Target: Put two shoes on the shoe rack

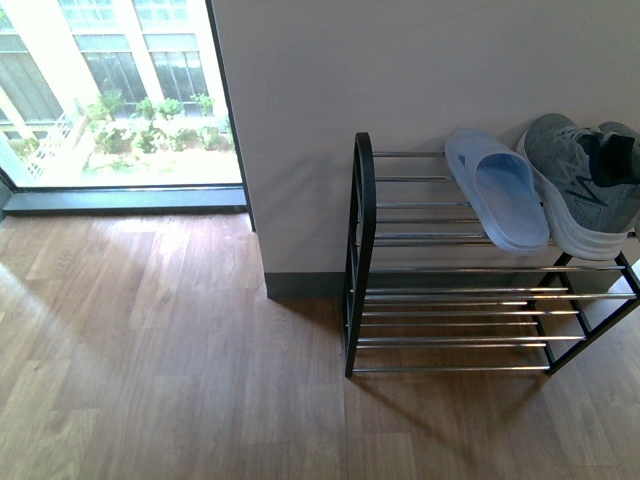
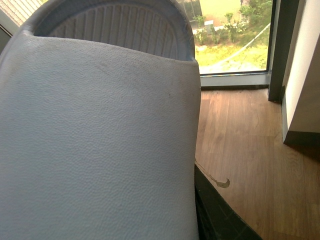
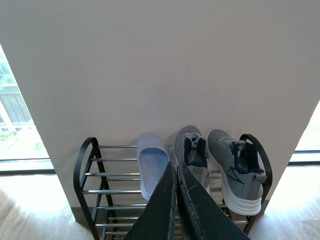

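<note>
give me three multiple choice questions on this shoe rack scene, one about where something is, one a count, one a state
1. Where is the pale blue slide that sits on the shoe rack?
A. top shelf, beside a grey sneaker
B. bottom shelf
C. on the wooden floor

2. How many grey sneakers are on the rack in the right wrist view?
A. none
B. one
C. two

3. What state is the right gripper in?
A. wide open
B. shut, holding nothing
C. shut on a sneaker

Answers:
1. A, it lies on the top bars next to the sneaker.
2. C, two sneakers stand next to the slide.
3. B, its fingers meet with nothing between them.
</note>
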